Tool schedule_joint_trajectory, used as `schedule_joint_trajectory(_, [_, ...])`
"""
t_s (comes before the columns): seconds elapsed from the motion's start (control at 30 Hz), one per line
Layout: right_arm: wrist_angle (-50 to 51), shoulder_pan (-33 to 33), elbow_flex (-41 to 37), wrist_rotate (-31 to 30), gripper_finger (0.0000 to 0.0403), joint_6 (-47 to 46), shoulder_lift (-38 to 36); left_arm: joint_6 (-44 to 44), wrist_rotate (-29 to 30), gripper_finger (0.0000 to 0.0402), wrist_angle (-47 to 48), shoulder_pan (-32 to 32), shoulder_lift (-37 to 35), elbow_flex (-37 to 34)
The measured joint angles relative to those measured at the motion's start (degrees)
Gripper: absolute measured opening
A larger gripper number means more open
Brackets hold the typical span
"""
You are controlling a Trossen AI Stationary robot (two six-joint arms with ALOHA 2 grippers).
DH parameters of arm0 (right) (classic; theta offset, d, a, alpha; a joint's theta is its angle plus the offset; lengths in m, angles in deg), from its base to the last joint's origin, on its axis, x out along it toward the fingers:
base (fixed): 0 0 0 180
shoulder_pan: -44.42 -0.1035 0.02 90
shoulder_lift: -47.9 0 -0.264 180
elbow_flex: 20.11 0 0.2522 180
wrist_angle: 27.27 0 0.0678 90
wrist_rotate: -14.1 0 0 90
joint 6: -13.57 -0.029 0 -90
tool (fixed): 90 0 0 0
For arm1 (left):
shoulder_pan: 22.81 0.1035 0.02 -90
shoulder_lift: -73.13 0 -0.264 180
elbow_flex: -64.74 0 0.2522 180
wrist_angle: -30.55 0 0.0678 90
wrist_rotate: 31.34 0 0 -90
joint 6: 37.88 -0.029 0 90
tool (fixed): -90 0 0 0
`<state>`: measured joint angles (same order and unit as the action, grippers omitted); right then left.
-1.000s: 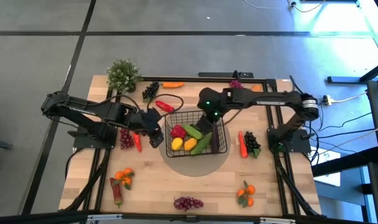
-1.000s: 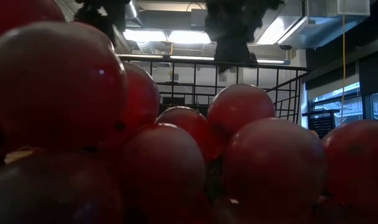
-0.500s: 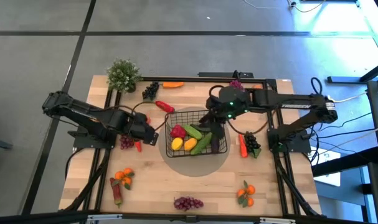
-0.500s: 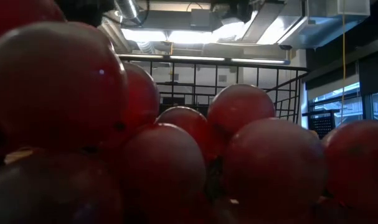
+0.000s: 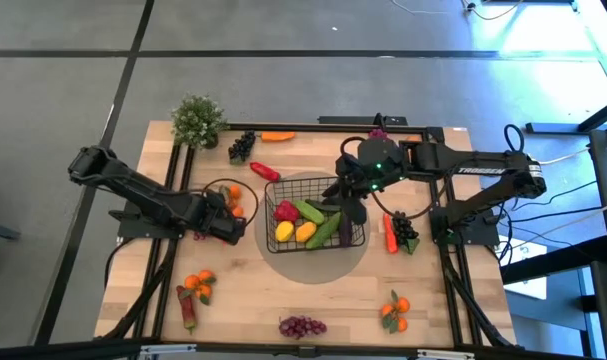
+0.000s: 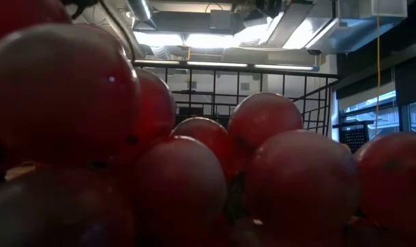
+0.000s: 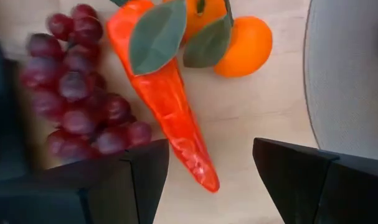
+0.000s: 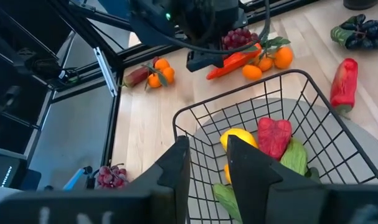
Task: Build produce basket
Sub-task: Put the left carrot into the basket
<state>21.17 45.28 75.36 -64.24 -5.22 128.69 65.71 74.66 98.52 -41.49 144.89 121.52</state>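
— Left claw [image 7: 210,152], what's it doing from where you stand?
— Its fingers are spread, low over the pale wooden surface [image 5: 283,290], just left of the basket. The pointed tip of an orange-red tapered vegetable with green leaves [image 7: 170,106] lies in the gap; I can't see either finger pressing it.
— And the right claw [image 8: 207,146]?
— It hangs above the far right edge of the black wire-grid basket [image 5: 364,228]. Its fingers are parted by a narrow gap, and I see mesh and some produce through that gap, nothing pinched.
— Where does the basket sit?
— Mid-surface, between the two arms, on a round grey mat [image 5: 313,262].
— Anything in it?
— Some of the toy produce: green cucumbers [image 5: 310,211], a red pepper [image 5: 286,211] and a yellow lemon [image 5: 283,232], all bunched together.
— And the rest?
— Spread around on the wood. A leafy green potted plant [image 5: 197,120] stands at the far left corner. A bunch of purple grapes [image 7: 76,93] touches the tapered vegetable on one side, with small oranges [image 7: 248,43] at its leafy end. Another red pepper [image 5: 390,232] lies beside dark grapes [image 5: 405,230], right of the basket. More oranges [image 5: 395,312] and a red-purple grape bunch [image 5: 301,326] sit along the near edge.
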Motion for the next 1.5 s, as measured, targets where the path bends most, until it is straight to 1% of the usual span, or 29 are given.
schedule_joint_trajectory(0.23, [0.00, 0.02, 0.00, -0.01, 0.0095, 0.00, 0.00, 5.41, 1.75, 0.0220, -1.92, 0.29, 0.00, -5.30])
schedule_joint_trajectory(0.3, [-0.02, 0.02, 0.00, -0.01, 0.0095, 0.00, 0.00, 5.42, 1.84, 0.0220, -3.00, 0.62, 0.00, -6.26])
schedule_joint_trajectory(0.5, [-0.05, 0.02, 0.00, -0.02, 0.0095, 0.00, 0.00, 4.13, 1.99, 0.0220, -10.24, 2.39, 0.00, -10.05])
schedule_joint_trajectory(0.77, [-0.11, 0.02, 0.00, -0.04, 0.0095, -0.37, 0.02, 3.29, 2.72, 0.0214, -10.59, 3.69, 0.00, -12.79])
schedule_joint_trajectory(0.87, [-0.13, 0.02, 0.00, -0.07, 0.0095, -0.39, 0.02, 2.20, 3.18, 0.0197, -10.49, 3.67, 0.00, -13.11])
schedule_joint_trajectory(0.93, [-0.13, 0.02, 0.00, -0.07, 0.0095, -0.39, 0.02, 2.11, 3.45, 0.0178, -10.50, 3.67, 0.00, -13.46])
schedule_joint_trajectory(1.23, [-0.13, 0.02, 0.02, -0.09, 0.0095, -0.59, 0.04, -3.67, 3.57, 0.0065, -10.32, 3.67, 0.00, -13.72])
schedule_joint_trajectory(1.27, [-0.15, 0.02, 0.02, -0.09, 0.0095, -0.61, 0.04, -3.70, 3.59, 0.0060, -10.31, 3.67, 0.00, -13.70])
schedule_joint_trajectory(1.5, [-0.13, 0.02, 0.02, -0.08, 0.0095, -0.63, 0.04, -3.68, 3.42, 0.0059, -9.01, 2.33, -0.91, -13.42])
